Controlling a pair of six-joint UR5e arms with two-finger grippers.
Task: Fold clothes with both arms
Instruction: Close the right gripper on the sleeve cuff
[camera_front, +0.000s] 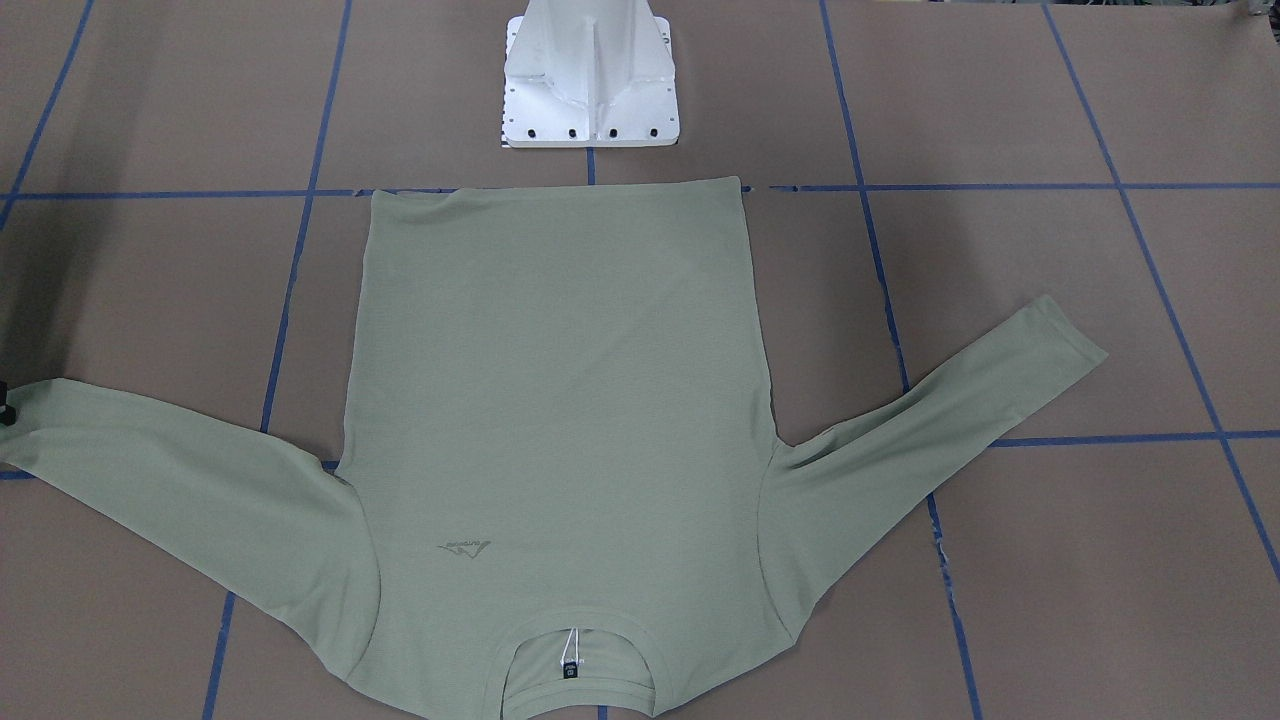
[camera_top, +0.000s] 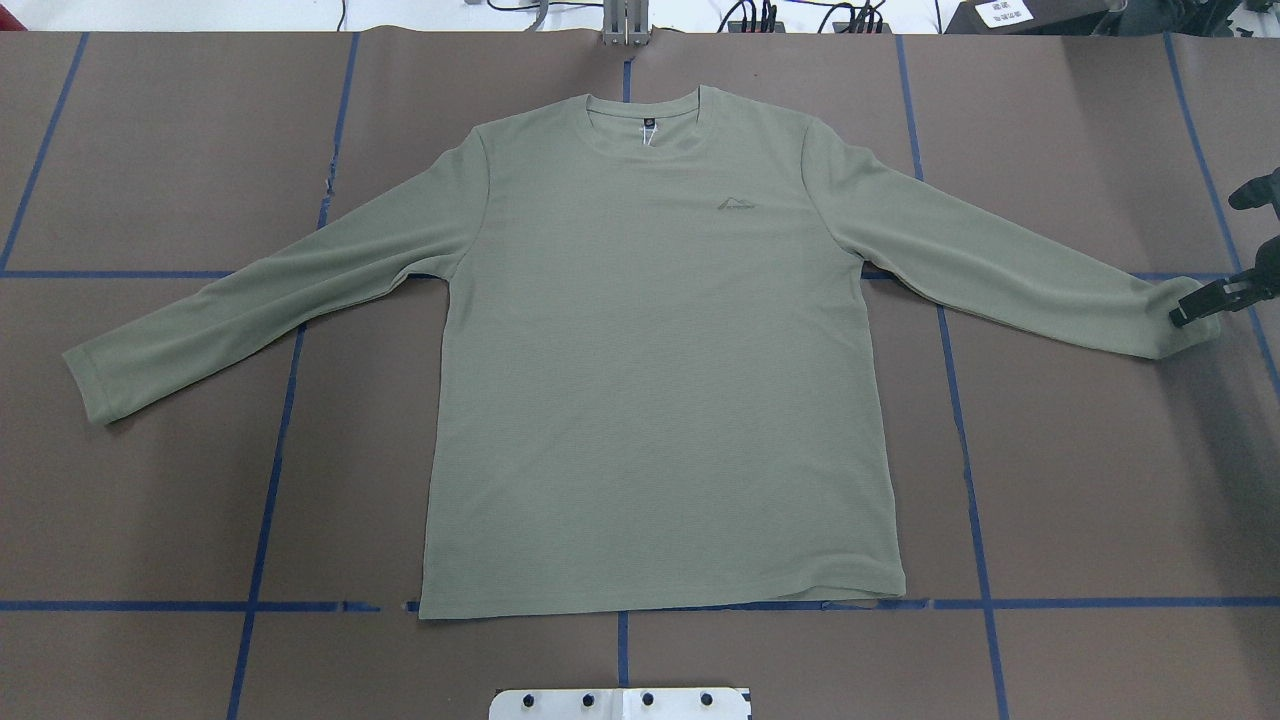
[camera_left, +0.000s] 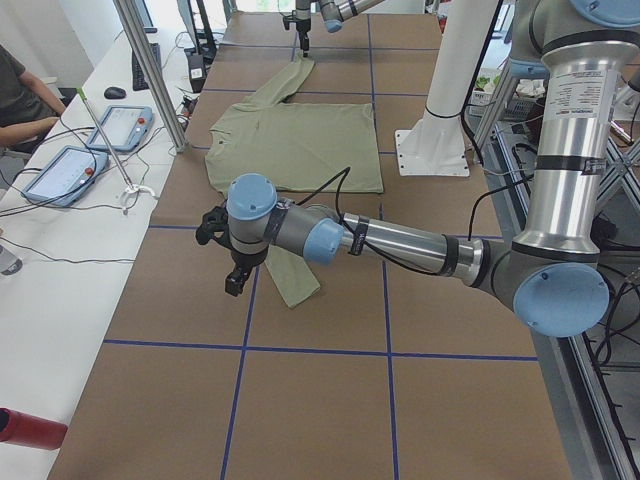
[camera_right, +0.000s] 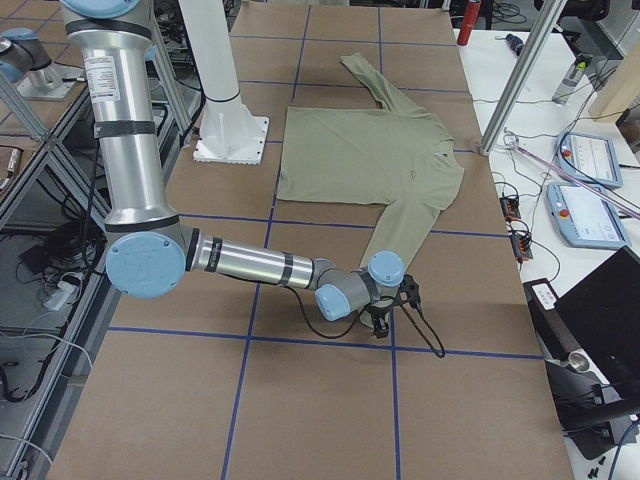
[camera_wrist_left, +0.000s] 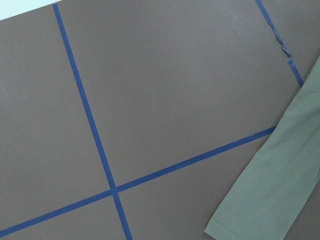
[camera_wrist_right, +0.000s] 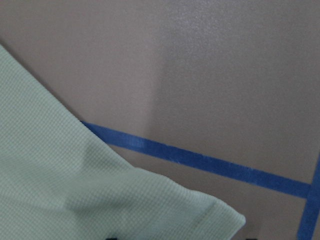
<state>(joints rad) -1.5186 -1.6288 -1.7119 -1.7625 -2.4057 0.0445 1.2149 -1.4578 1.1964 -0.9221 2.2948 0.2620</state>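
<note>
I saw the sage-green long-sleeve shirt lying flat, front up, in the middle of the table. Its collar pointed to the far edge and its hem to the pedestal base. The right gripper sat at one cuff, and the left gripper hung beside the other. Both stood wide open. The chest logo lettering was unreadable.

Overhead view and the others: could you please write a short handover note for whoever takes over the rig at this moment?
Right gripper: at the cuff of the sleeve on the robot's right; it is open.
Left gripper: over the brown tape-gridded table, beside the other cuff, not on it; wide open.
Pale sage-green long-sleeve knit shirt: flat, front up, sleeves spread, hem toward the white pedestal base, collar away.
Done: shirt laid out; no fold made.
Left: every fold, likely sleeves in first, then the body.
</note>
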